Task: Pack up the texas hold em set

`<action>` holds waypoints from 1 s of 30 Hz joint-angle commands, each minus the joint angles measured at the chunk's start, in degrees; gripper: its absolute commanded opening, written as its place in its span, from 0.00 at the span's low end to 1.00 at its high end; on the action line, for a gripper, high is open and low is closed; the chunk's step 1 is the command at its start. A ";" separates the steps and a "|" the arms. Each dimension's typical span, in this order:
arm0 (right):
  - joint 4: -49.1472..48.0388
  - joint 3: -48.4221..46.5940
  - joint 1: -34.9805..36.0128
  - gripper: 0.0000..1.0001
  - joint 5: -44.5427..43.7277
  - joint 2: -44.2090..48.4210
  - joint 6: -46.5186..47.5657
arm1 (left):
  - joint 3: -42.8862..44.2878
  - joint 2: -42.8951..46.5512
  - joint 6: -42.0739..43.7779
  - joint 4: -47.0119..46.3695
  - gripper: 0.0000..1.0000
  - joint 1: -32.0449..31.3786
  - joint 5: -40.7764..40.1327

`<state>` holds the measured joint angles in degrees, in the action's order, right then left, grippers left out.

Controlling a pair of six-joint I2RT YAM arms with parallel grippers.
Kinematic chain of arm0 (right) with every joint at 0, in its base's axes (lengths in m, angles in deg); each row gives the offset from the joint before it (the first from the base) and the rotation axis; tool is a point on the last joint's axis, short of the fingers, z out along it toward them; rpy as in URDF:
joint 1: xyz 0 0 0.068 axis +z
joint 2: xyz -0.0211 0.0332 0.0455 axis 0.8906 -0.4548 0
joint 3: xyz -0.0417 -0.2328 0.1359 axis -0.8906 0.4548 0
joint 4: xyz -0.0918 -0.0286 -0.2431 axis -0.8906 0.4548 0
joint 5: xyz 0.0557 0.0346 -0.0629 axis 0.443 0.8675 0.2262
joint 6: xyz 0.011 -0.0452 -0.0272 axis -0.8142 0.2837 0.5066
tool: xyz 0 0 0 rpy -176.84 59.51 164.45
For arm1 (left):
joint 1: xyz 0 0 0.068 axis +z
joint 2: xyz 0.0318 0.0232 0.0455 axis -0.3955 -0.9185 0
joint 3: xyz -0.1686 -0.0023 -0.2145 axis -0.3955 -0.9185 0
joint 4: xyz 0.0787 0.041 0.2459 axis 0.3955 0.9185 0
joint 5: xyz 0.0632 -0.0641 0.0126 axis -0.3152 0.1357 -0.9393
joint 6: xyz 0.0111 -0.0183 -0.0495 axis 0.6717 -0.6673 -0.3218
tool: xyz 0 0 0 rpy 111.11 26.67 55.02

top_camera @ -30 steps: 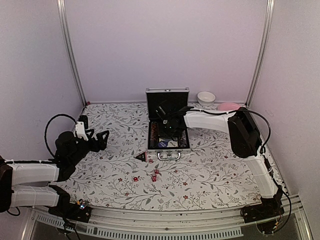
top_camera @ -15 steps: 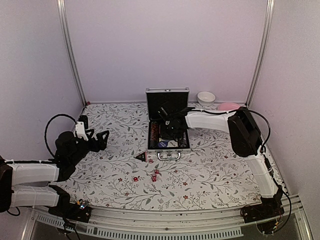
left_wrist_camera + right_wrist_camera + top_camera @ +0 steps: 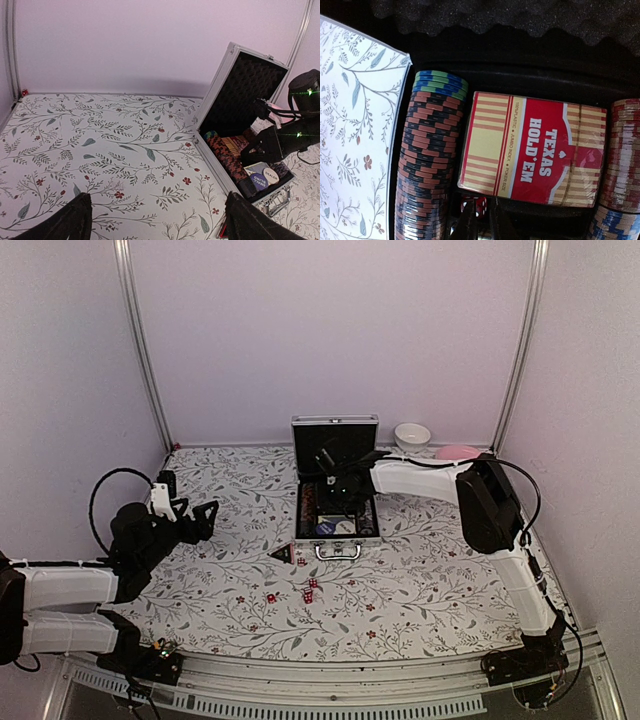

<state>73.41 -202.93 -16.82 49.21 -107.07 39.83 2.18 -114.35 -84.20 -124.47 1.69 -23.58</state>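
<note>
The silver case [image 3: 335,423] stands open at the table's middle back and also shows in the left wrist view [image 3: 216,95]. It holds rows of chips [image 3: 432,160], the tan-red card pack [image 3: 532,150] and round buttons [image 3: 262,175]. My right gripper [image 3: 482,220] reaches into the case [image 3: 338,495], nearly shut, with a tiny red die [image 3: 474,205] at its fingertips just below the card pack. A black triangular piece [image 3: 281,554] and four red dice [image 3: 308,594] lie on the table in front of the case. My left gripper [image 3: 160,225] is open and empty at the left [image 3: 195,520].
A white bowl [image 3: 412,435] and a pink plate [image 3: 458,453] sit at the back right, behind the right arm. The flowered tablecloth [image 3: 100,145] covers the table. White walls with metal posts close in the back and sides.
The right gripper has shifted slightly nearer inside the case. The left arm has not moved.
</note>
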 commanded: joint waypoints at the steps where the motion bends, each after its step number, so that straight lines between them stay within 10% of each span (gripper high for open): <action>1: -0.60 -1.25 -0.22 0.10 0.01 -1.69 0.63 | 1.34 0.33 -0.37 0.40 0.92 -0.63 0.03; 30: 1.93 1.26 -0.17 0.08 -0.12 -2.00 -1.20 | 1.36 0.19 -0.42 0.41 0.92 -0.66 0.11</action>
<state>74.54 -202.86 -16.84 49.38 -107.86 39.31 2.27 -114.35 -84.41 -124.45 1.69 -23.58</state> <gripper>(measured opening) 0.083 0.924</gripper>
